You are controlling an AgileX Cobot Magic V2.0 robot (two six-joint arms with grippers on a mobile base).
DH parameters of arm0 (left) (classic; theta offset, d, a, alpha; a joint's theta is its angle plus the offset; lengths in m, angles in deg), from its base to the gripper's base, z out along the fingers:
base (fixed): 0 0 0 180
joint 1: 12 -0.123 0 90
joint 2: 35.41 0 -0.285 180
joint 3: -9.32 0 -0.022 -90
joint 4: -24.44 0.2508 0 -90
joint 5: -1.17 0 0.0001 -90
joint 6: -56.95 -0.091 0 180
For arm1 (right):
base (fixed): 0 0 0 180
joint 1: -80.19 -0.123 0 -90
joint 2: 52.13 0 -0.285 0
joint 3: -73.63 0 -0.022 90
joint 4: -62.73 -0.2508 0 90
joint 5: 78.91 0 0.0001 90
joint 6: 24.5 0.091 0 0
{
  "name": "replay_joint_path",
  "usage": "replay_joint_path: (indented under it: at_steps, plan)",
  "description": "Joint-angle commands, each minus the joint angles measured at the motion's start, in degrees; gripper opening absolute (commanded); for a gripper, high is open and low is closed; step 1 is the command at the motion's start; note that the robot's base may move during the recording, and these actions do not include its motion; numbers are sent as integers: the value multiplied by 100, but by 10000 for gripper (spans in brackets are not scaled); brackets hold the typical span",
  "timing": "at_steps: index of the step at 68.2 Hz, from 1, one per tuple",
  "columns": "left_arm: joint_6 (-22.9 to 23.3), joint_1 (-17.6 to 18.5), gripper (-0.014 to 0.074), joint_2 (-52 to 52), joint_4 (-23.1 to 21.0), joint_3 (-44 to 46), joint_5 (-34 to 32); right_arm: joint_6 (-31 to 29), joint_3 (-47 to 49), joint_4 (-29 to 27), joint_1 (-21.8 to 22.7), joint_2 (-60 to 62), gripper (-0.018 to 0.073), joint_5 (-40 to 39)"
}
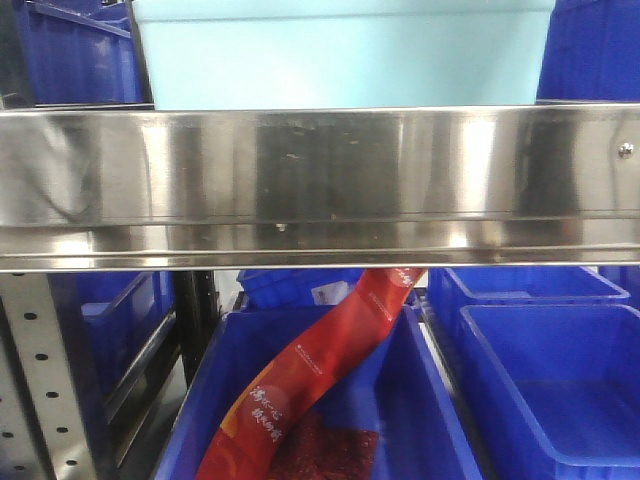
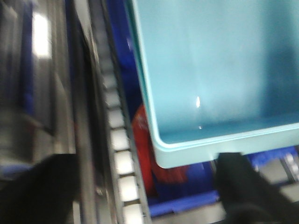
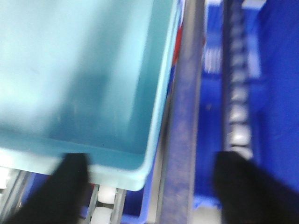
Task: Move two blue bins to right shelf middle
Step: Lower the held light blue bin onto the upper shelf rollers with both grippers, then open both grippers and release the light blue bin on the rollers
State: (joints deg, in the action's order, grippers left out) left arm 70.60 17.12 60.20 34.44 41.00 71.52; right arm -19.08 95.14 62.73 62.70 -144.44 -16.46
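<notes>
One pale blue bin (image 1: 340, 55) stands on the shelf level above the steel rail, and it looks empty inside. I see no second pale bin. In the left wrist view its near left corner (image 2: 196, 84) lies just ahead of my left gripper (image 2: 145, 186), whose jaws are wide apart; the right finger (image 2: 243, 186) sits just below the bin's near rim. In the right wrist view its near right corner (image 3: 93, 70) lies ahead of my right gripper (image 3: 152, 186), also wide open, with the left finger (image 3: 63, 186) at the near rim. Both views are blurred.
A broad steel shelf rail (image 1: 320, 185) crosses the front view. Dark blue bins (image 1: 560, 380) fill the level below, one holding a red packet (image 1: 310, 385). More dark blue bins (image 1: 70, 50) flank the pale bin. White roller tracks (image 2: 124, 163) and a perforated upright (image 1: 40, 380) stand close by.
</notes>
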Motion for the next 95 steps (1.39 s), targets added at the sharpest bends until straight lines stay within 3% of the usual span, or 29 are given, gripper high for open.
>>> replay_joint_path:
  at_steps: [1,9,11,26,38,60,76,95]
  plan:
    - [-13,22,278,-515,233,-18,-39,15,37,258,31,388,172,76]
    - [-13,22,-48,-1232,398,-580,-39,15,-260,411,31,844,-167,57]
    - [-13,22,-109,-1455,398,-906,-174,15,-458,425,31,973,-162,-45]
    - [350,22,-111,-3065,435,-3205,-1585,15,-2120,438,31,1936,-162,-801]
    - [351,22,-111,-4428,435,-5082,-2923,15,-3975,438,31,2991,-162,-1848]
    - [351,22,-111,-6716,467,-7859,-4663,15,-6687,438,31,5272,-162,-3641]
    - [351,22,-111,-7845,590,-8543,-5004,15,-7471,438,31,7186,-162,-3864]
    - [351,22,-111,-8063,629,-8591,-4976,15,-7756,438,31,8400,-162,-3898]
